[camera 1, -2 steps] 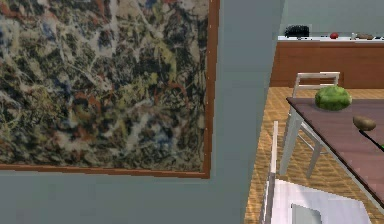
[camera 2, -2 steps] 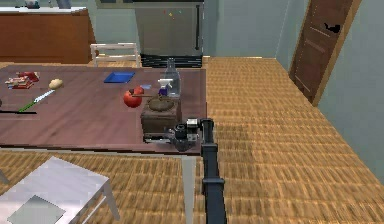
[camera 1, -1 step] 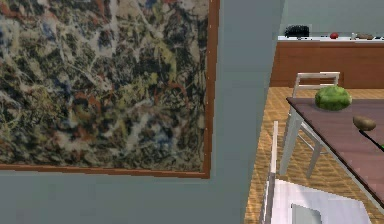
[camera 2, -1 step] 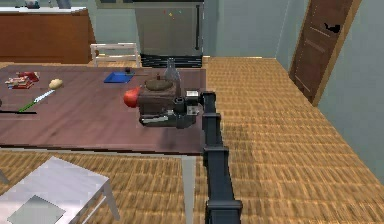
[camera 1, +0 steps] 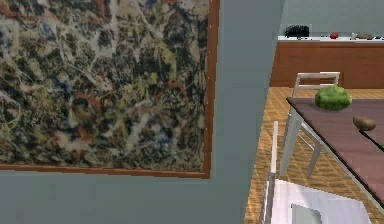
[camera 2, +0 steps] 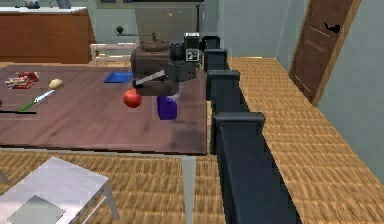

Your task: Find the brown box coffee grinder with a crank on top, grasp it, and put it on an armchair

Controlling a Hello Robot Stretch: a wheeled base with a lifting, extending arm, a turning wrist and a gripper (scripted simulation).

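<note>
A brown boxy thing with a dark top (camera 2: 152,50), which may be the coffee grinder, is at the gripper, over the right part of the dark wooden table (camera 2: 90,125). The dark arm rises from the arm side view's bottom edge to two white squares near the table's far right corner. Left of them sits the gripper (camera 2: 143,79), its thin fingers pointing left across the brown thing. I cannot tell whether it holds anything. A red apple (camera 2: 131,97) and a purple cup (camera 2: 168,108) stand on the table just in front of the gripper.
A large abstract painting (camera 1: 100,80) on a grey wall takes up the forward view's left. The table (camera 1: 340,135) with a green lettuce (camera 1: 333,97) lies right, with white chairs (camera 1: 315,85) (camera 2: 55,190) beside it. A wooden door (camera 2: 325,45) stands far right.
</note>
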